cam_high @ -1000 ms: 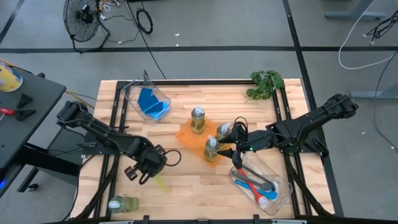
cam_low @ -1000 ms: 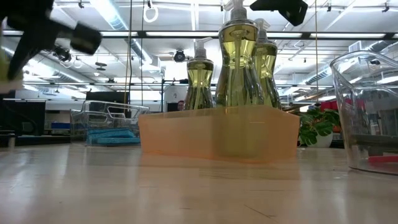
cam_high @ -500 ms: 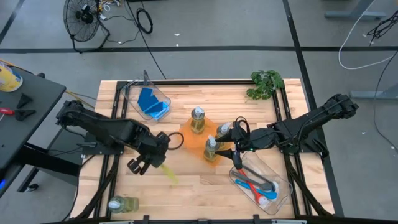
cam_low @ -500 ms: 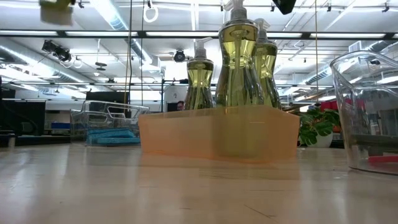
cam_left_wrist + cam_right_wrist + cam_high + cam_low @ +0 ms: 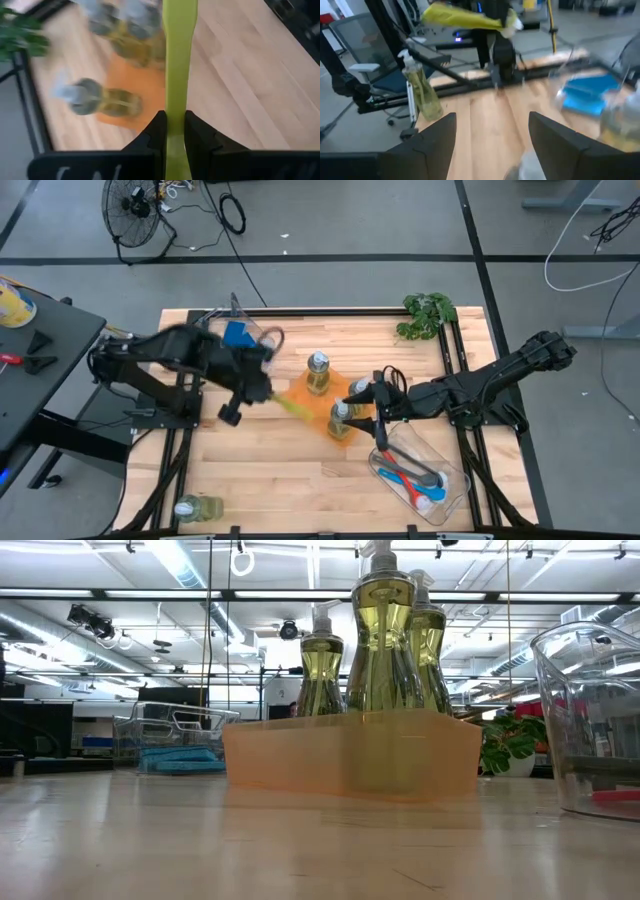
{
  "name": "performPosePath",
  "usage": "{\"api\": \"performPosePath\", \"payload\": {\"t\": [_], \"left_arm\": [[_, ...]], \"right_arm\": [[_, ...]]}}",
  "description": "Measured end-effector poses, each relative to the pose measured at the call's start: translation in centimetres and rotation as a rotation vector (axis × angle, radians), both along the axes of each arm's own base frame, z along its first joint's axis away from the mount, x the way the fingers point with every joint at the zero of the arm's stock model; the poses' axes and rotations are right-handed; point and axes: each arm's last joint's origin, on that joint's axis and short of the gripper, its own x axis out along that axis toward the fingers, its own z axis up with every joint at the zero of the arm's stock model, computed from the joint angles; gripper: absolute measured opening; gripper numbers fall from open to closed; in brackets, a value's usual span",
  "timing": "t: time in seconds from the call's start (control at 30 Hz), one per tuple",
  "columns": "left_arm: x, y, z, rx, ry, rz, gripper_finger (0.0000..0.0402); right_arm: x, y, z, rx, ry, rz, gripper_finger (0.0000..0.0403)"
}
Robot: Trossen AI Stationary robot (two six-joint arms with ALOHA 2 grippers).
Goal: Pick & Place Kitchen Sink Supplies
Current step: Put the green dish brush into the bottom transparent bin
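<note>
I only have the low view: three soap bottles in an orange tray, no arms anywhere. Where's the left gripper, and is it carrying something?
Observer: The left gripper is up over the table, between the sponge bin and the orange tray, shut on the yellow-green brush.
Operator: And the right one?
Observer: The right gripper is open, close beside the tray's bottles, on the side toward the brush bin.
Operator: Any bottle outside the tray?
Observer: Yes, a fourth soap bottle stands upright near the table's front left corner.
</note>
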Motion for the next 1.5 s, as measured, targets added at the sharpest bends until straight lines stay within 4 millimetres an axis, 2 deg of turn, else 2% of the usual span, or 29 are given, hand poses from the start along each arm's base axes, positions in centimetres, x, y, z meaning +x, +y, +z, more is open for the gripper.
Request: {"api": "performPosePath", "payload": {"t": [0.33, 0.7, 1.03, 1.3, 1.5], "left_arm": [[-1.1, 3.7, 5.1, 0.012, -0.217, 0.109, 0.0046], [-1.6, 6.2, 10.4, -0.010, -0.608, 0.188, 0.0046], [-1.2, 8.0, 11.6, -0.061, -0.751, 0.221, 0.0046], [-1.3, 8.8, 11.7, -0.115, -0.759, 0.271, 0.0046], [-1.1, 8.9, 11.6, -0.120, -0.758, 0.281, 0.0046]], "right_arm": [[0.2, -0.2, 1.6, -0.144, -0.158, -0.076, 0.0249], [0.1, -0.6, 3.9, -0.203, -0.357, -0.199, 0.0249], [0.3, -2.2, 4.9, -0.171, -0.445, -0.279, 0.0249], [-0.1, -4.3, 6.0, -0.025, -0.515, -0.230, 0.0249], [0.1, -6.2, 7.9, -0.072, -0.421, -0.229, 0.0249]]}}
